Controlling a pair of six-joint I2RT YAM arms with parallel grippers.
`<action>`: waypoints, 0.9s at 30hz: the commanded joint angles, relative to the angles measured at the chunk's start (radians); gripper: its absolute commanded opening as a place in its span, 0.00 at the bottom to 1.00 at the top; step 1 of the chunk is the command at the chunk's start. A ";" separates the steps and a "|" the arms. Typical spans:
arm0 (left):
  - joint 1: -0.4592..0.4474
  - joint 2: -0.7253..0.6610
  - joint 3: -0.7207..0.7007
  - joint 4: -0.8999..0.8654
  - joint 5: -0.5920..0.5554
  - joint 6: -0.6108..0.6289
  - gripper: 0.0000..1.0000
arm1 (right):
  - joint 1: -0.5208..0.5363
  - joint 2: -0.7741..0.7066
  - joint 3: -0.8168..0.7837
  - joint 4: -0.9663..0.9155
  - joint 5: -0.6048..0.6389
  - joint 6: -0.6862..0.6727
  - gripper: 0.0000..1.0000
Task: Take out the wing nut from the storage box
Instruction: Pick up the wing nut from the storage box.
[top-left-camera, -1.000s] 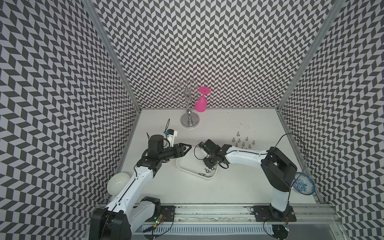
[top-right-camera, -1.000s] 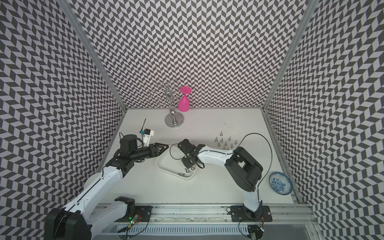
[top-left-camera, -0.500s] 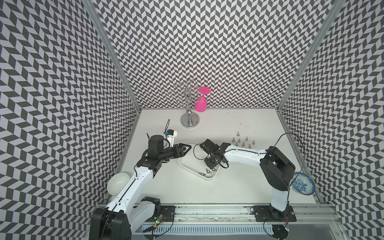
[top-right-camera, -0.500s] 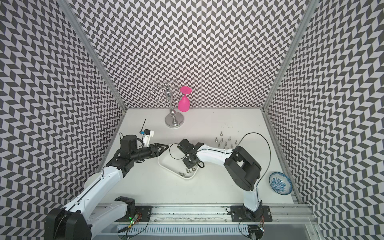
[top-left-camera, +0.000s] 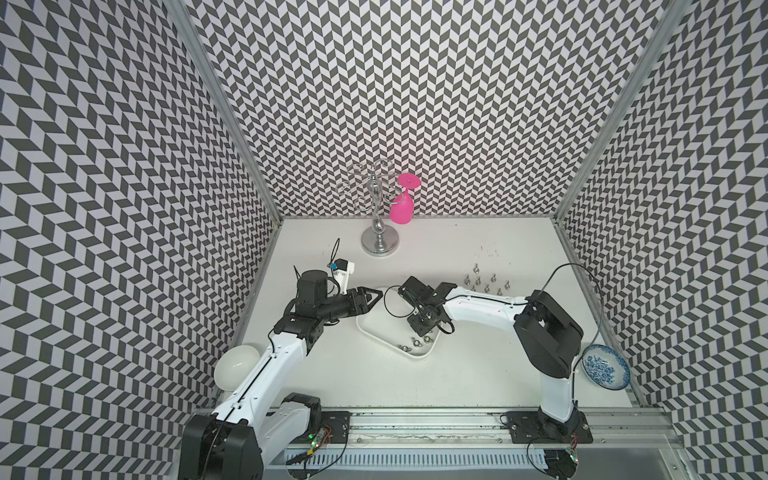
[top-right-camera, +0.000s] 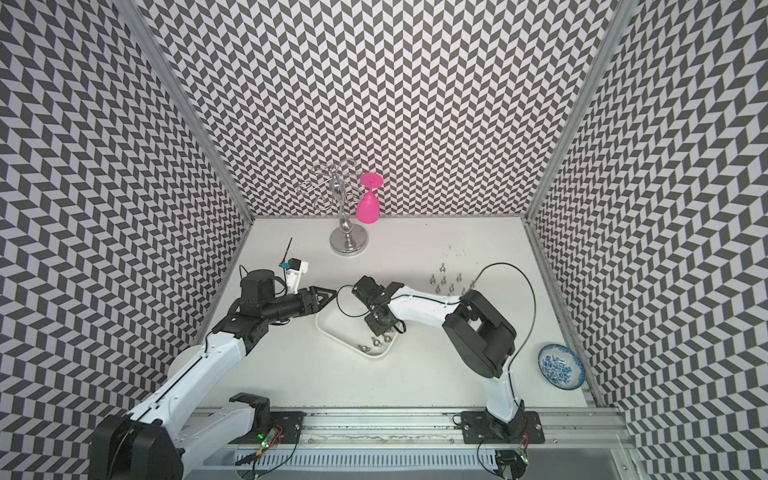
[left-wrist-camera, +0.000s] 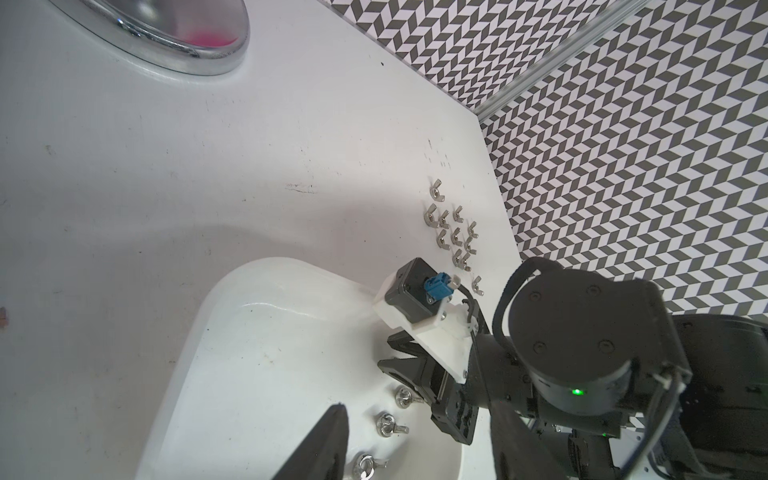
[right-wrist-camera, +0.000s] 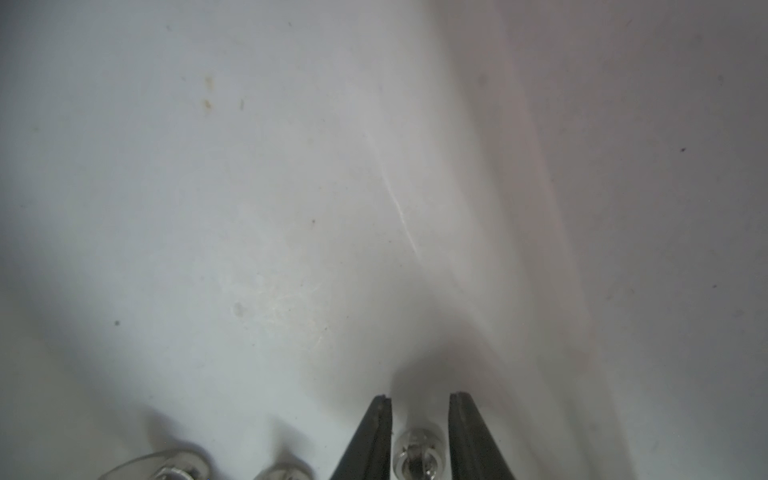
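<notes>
The right gripper (right-wrist-camera: 419, 399) has eased deeper into the storage box (top-left-camera: 376, 334), and its jaws have narrowed either side of one wing nut (right-wrist-camera: 415, 457) lying on the floor. Pinched or merely bracketed, I can't tell. A lift looks close. The left gripper (top-left-camera: 371, 296) hangs released and empty at the box's rim.

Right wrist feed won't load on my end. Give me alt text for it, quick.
Two dark fingertips of the right gripper straddle a small metal wing nut lying on the white floor of the storage box; whether they pinch it is unclear. Two more wing nuts sit blurred at the frame's edge beside them.
</notes>
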 joint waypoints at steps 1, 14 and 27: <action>-0.005 0.006 -0.009 -0.009 -0.009 0.020 0.58 | 0.002 0.015 0.000 -0.014 0.016 0.018 0.29; -0.005 0.013 -0.010 -0.006 -0.010 0.027 0.58 | 0.002 0.026 0.002 -0.009 0.003 0.025 0.07; -0.015 0.027 0.006 0.017 -0.008 -0.003 0.58 | 0.001 -0.125 0.071 0.051 0.035 0.085 0.00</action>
